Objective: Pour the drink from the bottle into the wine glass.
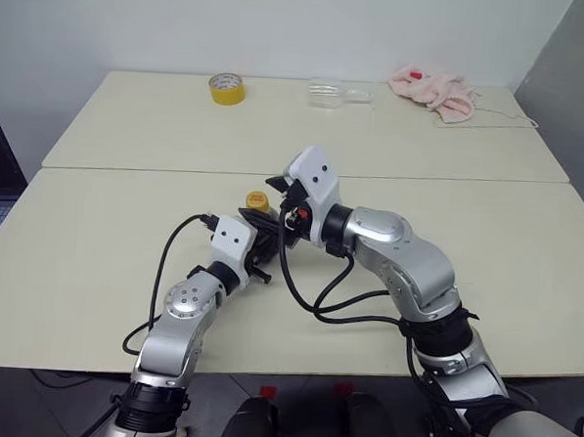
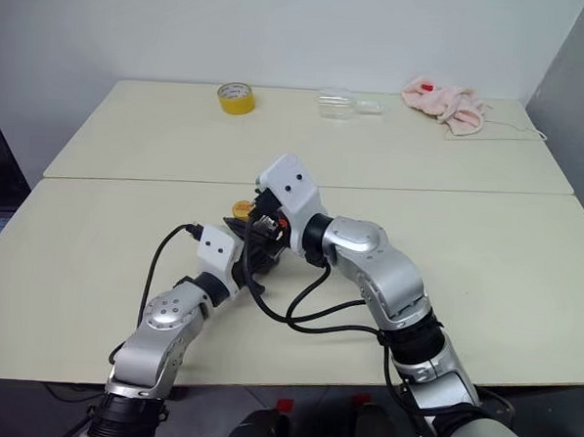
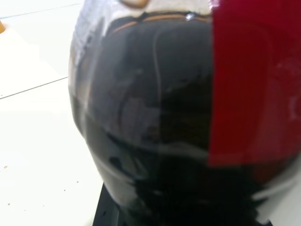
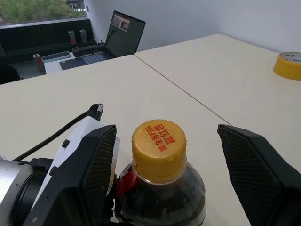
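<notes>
The bottle (image 4: 160,188) has a yellow cap (image 4: 159,148) with red lettering. Its drink (image 3: 155,127) is near-black beside a red label (image 3: 254,80).

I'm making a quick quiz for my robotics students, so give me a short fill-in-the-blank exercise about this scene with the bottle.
1. The bottle has a ____ screw cap.
2. The left pincer is ____ on the bottle.
3. The right pincer has its fingers open on either side of the ____.
4. The tape roll at the far side of the table is ____.

Missing words: yellow; shut; cap; yellow
</notes>
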Tool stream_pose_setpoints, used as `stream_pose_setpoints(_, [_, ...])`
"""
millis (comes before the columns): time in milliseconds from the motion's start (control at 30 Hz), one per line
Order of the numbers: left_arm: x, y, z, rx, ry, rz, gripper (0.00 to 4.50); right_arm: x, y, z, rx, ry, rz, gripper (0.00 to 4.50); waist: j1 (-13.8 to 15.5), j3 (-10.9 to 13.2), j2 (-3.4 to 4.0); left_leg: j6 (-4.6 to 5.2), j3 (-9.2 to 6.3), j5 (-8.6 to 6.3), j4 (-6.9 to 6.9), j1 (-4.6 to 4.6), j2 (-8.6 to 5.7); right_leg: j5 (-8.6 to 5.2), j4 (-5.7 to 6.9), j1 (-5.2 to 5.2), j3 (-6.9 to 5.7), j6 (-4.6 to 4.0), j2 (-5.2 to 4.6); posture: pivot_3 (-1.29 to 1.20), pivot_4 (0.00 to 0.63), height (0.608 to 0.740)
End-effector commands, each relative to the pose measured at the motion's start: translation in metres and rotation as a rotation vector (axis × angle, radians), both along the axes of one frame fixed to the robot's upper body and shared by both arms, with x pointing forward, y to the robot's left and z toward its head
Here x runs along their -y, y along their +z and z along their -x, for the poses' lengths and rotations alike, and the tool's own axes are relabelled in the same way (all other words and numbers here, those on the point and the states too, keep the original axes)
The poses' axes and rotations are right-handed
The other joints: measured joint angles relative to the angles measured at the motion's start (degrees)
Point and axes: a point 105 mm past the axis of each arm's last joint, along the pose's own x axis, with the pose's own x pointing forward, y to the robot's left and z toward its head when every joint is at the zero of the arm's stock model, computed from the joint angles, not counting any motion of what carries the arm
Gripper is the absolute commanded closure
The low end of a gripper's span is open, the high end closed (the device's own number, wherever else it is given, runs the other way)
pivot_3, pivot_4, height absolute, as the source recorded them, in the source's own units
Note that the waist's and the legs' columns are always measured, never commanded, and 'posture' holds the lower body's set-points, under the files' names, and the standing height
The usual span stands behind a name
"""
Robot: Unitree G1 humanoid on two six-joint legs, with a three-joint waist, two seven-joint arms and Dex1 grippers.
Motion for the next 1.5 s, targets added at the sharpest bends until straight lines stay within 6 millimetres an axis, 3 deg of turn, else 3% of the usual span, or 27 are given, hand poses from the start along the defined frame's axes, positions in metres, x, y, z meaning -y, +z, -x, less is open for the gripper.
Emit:
stream_pose_setpoints(33, [0.003,0.019,-0.001,0.082,-0.009,0.003,3.74,-0.002,0.013,0.002,0.054,0.003,-0.027,1.4,0.0,0.0,0.0,0.0,0.0,0.0,0.0,0.0,0.0,0.0,0.0,0.0,0.0,0.0,0.0,0.0,0.15,0.74])
stream_pose_setpoints(233, [0.001,0.02,-0.001,0.083,-0.008,0.002,3.74,-0.002,0.012,0.002,0.051,0.014,-0.022,3.29,0.0,0.0,0.0,0.0,0.0,0.0,0.0,0.0,0.0,0.0,0.0,0.0,0.0,0.0,0.0,0.0,0.15,0.74])
stream_pose_setpoints(567, [0.0,0.019,-0.001,0.081,-0.006,0.001,3.74,0.002,0.005,0.003,0.127,0.142,0.072,3.29,0.0,0.0,0.0,0.0,0.0,0.0,0.0,0.0,-0.01,0.0,-0.02,0.01,-0.01,0.0,0.0,0.0,0.15,0.74])
stream_pose_setpoints(800, [0.0,0.018,0.0,0.084,0.0,0.006,3.74,0.004,0.012,-0.016,0.265,0.347,0.164,3.29,-0.1,0.0,0.0,0.0,0.02,0.0,-0.01,0.02,0.02,0.0,-0.04,0.02,-0.02,0.0,0.03,0.0,0.15,0.74])
stream_pose_setpoints(1167, [0.003,0.018,0.001,0.085,-0.004,0.007,3.76,0.002,0.006,-0.042,0.58,0.493,0.499,3.29,-0.1,0.0,0.0,-0.01,0.01,0.01,-0.01,0.04,0.05,0.0,-0.07,0.02,-0.04,0.0,0.02,0.0,0.15,0.74])
stream_pose_setpoints(1500, [0.003,0.019,0.001,0.087,-0.009,0.004,3.76,0.008,0.002,-0.03,0.49,0.604,0.468,3.29,0.1,0.0,0.01,-0.03,0.0,0.02,0.02,0.04,0.02,0.0,-0.07,0.07,-0.05,0.0,-0.03,0.0,0.15,0.74])
